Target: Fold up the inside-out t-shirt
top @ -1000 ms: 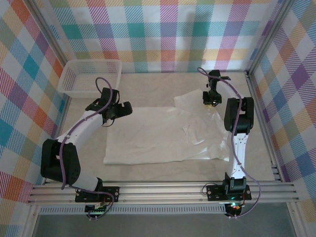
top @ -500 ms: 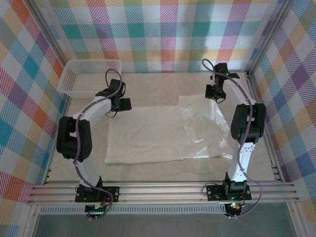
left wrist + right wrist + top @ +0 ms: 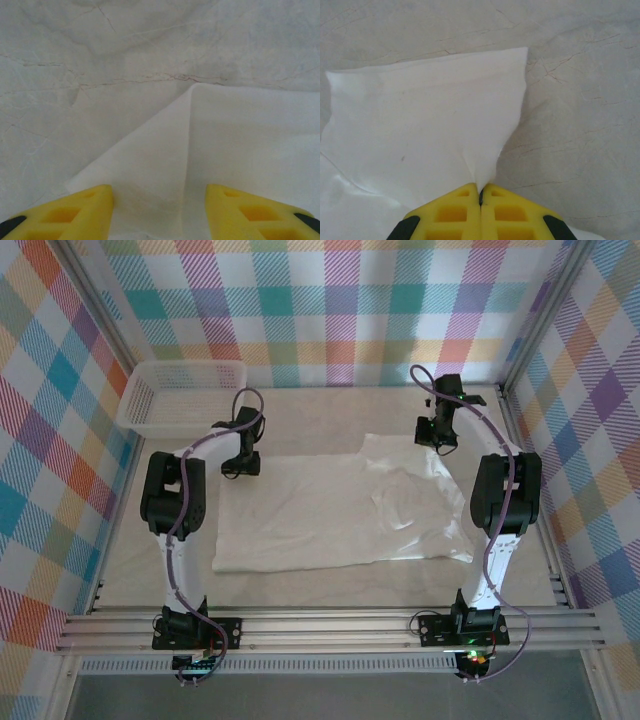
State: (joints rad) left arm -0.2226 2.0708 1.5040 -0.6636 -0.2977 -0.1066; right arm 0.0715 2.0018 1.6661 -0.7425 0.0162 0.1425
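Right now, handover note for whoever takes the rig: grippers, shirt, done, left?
t-shirt: spread flat on the table, wrinkled on its right side.
left gripper: open, fingers either side of the fabric at the far-left corner, no grip yet.
right gripper: shut on the t-shirt's far-right edge.
Done: right side pinched.
Left to do: close the left gripper, then make the folds.

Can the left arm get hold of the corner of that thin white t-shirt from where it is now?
Probably yes: the left gripper hangs open over a corner of the thin white t-shirt, one yellow finger each side, nothing between.
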